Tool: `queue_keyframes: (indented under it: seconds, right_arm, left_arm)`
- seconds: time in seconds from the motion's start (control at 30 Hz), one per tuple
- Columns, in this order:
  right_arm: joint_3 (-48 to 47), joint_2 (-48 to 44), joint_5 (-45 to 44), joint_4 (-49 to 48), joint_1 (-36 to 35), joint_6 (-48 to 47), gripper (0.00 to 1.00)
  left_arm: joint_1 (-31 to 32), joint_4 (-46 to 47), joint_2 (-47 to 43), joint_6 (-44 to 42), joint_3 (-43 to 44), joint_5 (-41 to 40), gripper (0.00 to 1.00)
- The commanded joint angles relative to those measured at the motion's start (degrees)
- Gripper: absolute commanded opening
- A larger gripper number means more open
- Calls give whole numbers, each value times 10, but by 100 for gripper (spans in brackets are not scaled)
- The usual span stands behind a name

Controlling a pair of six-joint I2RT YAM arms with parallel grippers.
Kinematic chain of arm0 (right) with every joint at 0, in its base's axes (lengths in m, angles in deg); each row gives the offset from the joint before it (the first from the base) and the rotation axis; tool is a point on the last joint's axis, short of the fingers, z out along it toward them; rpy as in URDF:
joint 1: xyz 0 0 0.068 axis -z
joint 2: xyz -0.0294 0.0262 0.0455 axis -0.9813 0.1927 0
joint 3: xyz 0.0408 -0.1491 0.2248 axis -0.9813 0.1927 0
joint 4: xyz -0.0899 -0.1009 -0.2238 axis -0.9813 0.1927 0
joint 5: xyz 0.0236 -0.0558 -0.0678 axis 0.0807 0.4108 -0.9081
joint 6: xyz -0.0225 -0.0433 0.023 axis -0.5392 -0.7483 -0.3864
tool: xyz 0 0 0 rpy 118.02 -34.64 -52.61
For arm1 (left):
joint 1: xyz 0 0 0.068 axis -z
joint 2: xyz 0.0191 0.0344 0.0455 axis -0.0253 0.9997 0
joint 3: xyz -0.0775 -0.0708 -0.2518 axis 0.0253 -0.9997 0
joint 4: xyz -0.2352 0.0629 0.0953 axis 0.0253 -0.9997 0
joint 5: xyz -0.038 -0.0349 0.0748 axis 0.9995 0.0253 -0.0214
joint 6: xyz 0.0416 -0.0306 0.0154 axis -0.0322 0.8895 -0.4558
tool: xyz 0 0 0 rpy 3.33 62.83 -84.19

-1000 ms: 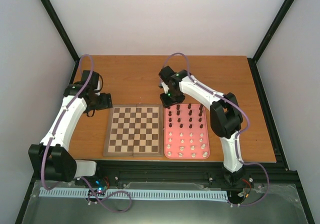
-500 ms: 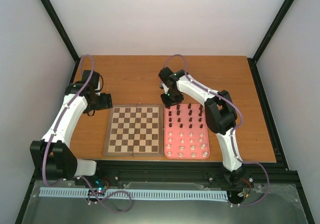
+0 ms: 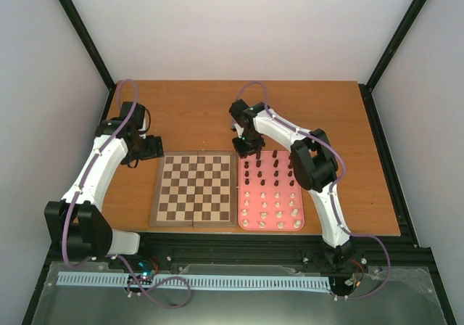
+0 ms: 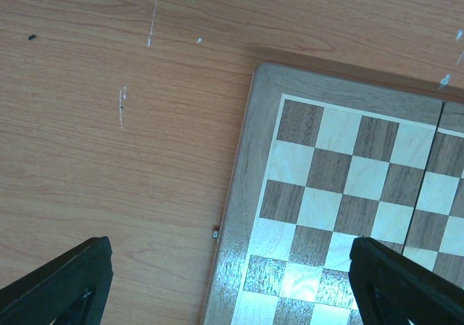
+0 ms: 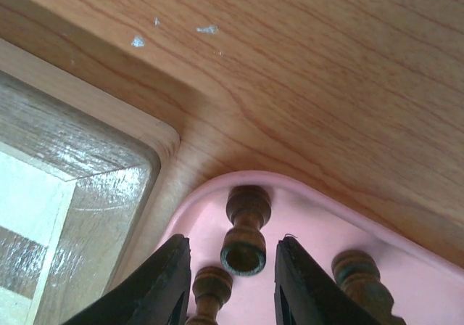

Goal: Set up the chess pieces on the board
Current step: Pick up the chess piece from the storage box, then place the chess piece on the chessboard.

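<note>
Right gripper (image 5: 233, 274): you have it parted around a dark piece (image 5: 244, 241) in the pink tray (image 5: 304, 216) corner.
Left gripper (image 4: 232, 289): spread wide over the board (image 4: 341, 158) corner.

Nothing readable can be made out in any of the views tbh: no text, labels, brands, numbers or signs. A little blue part (image 3: 145, 270) is seen on the frame below the board (image 3: 194, 188), near its left corner, but it's way too small for any print on it to be told.
</note>
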Motion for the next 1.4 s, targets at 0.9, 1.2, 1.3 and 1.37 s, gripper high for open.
queue_keyframes:
  seconds: [0.9, 1.2, 1.3, 1.37]
  right_arm:
    - [-76, -35, -30, 52, -1, -2, 3]
    - [-167, -10, -16, 81, -50, 10, 3]
    - [-213, 17, -11, 83, -77, 13, 3]
    - [-247, 38, -6, 88, -96, 16, 3]
  left_arm:
    - [-2, -15, 9, 12, 32, 2, 100]
    - [-13, -27, -12, 57, 80, -18, 100]
    - [-13, -25, -30, 74, 99, -41, 100]
    - [-13, -24, -46, 85, 115, -53, 100]
